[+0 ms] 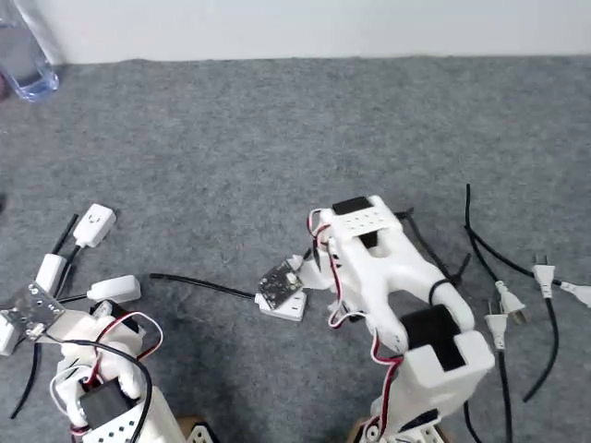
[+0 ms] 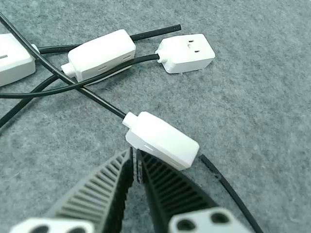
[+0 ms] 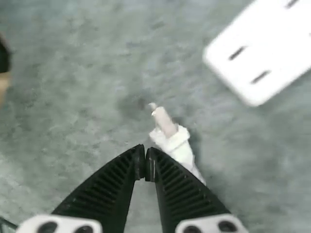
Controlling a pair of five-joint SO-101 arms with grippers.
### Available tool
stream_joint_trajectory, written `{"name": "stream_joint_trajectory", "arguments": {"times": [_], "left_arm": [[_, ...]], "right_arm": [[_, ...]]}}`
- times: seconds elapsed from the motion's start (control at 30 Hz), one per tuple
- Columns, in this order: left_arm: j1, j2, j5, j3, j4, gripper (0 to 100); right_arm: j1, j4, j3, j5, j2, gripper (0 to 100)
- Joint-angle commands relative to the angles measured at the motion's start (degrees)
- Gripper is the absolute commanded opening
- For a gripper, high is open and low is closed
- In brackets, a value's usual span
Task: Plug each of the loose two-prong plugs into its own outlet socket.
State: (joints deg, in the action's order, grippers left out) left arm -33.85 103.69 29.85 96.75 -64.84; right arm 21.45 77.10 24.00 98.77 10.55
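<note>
**Right arm holds a plug near a socket; left gripper closed beside another**

High view: the right arm reaches in over the grey table. Its wrist is above a white outlet block, which has a black cable running off it. Several loose plugs lie well apart from it near the table's edge, on the right arm's outer side, each on a black lead. The left arm sits at the other side, next to a cluster of four white sockets. A clear bottle stands in the far corner.

Left wrist view: the left gripper has its ribbed fingers drawn almost together, with only a thin slit between them and nothing in it. The tips are just beside the nearest socket, which lies on its side on its black cord. Beyond it lie two slotted sockets and a square-faced socket, with cords crossing between them.

Right wrist view: the right gripper is also closed to a narrow slit. A white plug juts out along one finger, its prongs aimed up and to the left, not at the outlet block. The plug appears to be carried, though the spot where it is gripped is hidden under the finger.
</note>
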Motion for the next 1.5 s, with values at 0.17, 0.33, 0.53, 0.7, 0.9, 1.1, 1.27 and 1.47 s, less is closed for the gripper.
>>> {"name": "stream_joint_trajectory", "arguments": {"times": [0.17,0.33,0.53,0.7,0.9,1.1,1.27,1.47], "left_arm": [[0.00,0.53,-0.35,-0.31,1.67,1],[0.00,0.53,-0.35,-0.31,1.58,1],[0.00,0.53,-0.35,-0.31,1.58,1],[0.00,0.53,-0.35,-0.31,1.58,1],[0.00,0.53,-0.35,-0.31,1.49,1],[0.00,0.53,-0.35,-0.31,1.41,1],[0.00,0.53,-0.35,-0.31,1.41,1],[0.00,0.53,-0.35,-0.31,1.41,1]], "right_arm": [[3.21,-0.40,-5.89,-7.82,-2.86,0.9],[2.95,5.05,-3.87,-8.18,-8.66,0.9],[1.89,4.26,5.54,-7.30,-15.25,0.9],[1.89,-4.09,13.63,-6.15,-20.26,1.0],[3.74,-10.15,16.35,-6.33,-22.64,14.3],[4.79,-10.15,16.09,0.00,-22.81,23.0],[3.03,-10.33,15.12,5.54,-21.41,21.2],[0.22,-10.51,13.63,11.78,-15.87,20.9]]}}
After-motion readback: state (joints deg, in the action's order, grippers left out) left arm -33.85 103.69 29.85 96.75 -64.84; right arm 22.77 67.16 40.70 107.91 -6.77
